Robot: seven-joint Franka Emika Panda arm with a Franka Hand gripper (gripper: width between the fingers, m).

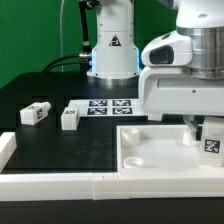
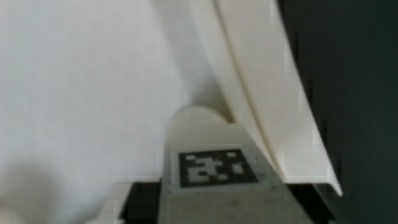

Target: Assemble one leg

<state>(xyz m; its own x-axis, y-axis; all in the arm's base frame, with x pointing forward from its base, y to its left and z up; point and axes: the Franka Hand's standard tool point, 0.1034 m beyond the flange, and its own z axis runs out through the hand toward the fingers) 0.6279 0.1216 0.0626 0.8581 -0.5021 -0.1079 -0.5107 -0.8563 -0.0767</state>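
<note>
My gripper (image 1: 207,130) is shut on one leg (image 1: 211,142), a small white block with a black-and-white tag, and holds it upright at the right edge of the flat white panel (image 1: 150,158) with round sockets. In the wrist view the leg (image 2: 215,150) sits between my dark fingers (image 2: 150,203), tag facing the camera, with the gripper (image 2: 215,198) over the panel's face (image 2: 89,100) beside its raised rim (image 2: 267,80). Whether the leg's end touches the panel is hidden. Two more legs (image 1: 34,113) (image 1: 69,118) lie on the black table at the exterior view's left.
The marker board (image 1: 110,106) lies behind the panel, in front of the robot base (image 1: 112,50). A white rail (image 1: 90,186) runs along the table's front edge and up the exterior view's left side (image 1: 5,150). My arm's white body hangs over the right part.
</note>
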